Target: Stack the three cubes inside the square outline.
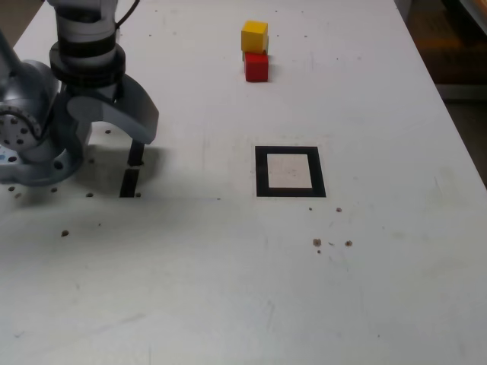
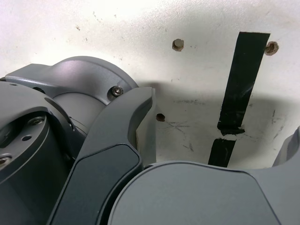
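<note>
In the exterior view a yellow cube (image 1: 255,36) and a red cube (image 1: 256,67) sit close together at the far middle of the white table. A thin greenish edge (image 1: 265,49) shows between them; I cannot tell whether it is the green cube. The square outline (image 1: 262,172), black tape around a white inside, lies nearer, with nothing in it. My gripper (image 1: 114,114) hangs folded against the arm's base at the exterior view's left, far from the cubes. In the wrist view my gripper (image 2: 220,122) is open, its dark fingers (image 2: 131,117) wide apart over bare table.
Two short black tape strips (image 1: 130,182) (image 2: 246,70) lie under the gripper. The arm's grey base (image 1: 30,144) stands at the exterior view's left edge. Small screw holes (image 2: 177,44) and crumbs (image 1: 317,242) dot the table (image 1: 228,289). The table's edge (image 1: 456,129) runs along the exterior view's right.
</note>
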Robot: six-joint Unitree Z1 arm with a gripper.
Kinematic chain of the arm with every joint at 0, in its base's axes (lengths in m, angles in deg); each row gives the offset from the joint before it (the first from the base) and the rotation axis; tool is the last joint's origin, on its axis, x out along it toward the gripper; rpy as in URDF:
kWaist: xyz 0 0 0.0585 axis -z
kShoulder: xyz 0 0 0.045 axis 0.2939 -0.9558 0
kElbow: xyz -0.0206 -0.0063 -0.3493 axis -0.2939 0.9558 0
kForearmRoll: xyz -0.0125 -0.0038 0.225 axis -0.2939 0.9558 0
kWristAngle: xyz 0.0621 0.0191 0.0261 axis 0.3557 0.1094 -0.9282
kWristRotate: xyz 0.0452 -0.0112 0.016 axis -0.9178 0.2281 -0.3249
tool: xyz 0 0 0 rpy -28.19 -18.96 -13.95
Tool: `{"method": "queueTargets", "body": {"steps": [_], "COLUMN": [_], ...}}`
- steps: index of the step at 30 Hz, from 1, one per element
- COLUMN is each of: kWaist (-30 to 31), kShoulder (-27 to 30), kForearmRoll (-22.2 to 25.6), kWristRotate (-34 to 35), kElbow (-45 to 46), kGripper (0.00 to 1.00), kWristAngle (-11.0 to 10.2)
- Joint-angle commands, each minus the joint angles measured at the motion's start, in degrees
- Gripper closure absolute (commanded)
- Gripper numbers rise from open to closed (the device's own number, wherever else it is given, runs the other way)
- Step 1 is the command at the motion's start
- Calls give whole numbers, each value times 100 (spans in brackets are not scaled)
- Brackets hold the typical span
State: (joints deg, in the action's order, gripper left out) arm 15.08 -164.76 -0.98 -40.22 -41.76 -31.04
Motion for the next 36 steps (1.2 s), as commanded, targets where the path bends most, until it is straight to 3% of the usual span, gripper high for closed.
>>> {"method": "queueTargets", "body": {"steps": [1,9,17,23,29,36], "kWaist": [-13,-47,-170,-378,-647,-1271], "kShoulder": [-3,-47,1,-127,-579,-1506], "kForearmRoll": [-15,146,1730,2525,2925,3344], "kWristRotate": [-8,-1,-75,-498,-1010,-1792], "kElbow": [0,-153,-1633,-2999,-4220,-5794], "kGripper": [1,0,0,0,0,0], "kWristAngle": [-17,-101,-587,-758,-850,-891]}}
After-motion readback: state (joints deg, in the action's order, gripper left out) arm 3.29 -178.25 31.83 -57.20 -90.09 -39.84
